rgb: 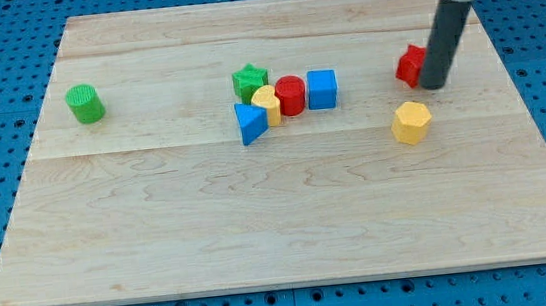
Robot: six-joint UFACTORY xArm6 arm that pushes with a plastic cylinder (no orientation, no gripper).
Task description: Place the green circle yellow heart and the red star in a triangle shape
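Up near the view's top right of the wooden board [159, 224], the arm's dark rod comes down and its tip [434, 85] rests on the surface, touching the right side of the red star [409, 64], which it partly hides. The rod has no jaws, so nothing opens, closes or grips; it only meets the star from the side.

Taking the red star as the landmark: the yellow hexagon-like block [412, 122] sits just below it, slightly toward the view's bottom, apart from the tip. To the star's left, some way off, lies a tight cluster. The blue cube [321, 89] is the nearest of that cluster to the star, with the red cylinder [291, 95] touching its left side. Further left of the star, the yellow heart [266, 104] presses against the cylinder, the green star [250, 81] sits just above the heart, and the blue triangle [250, 123] lies just below and left of it.

Far to the red star's left, near the board's left edge, the green circle [85, 104] stands alone, well apart from every other block.
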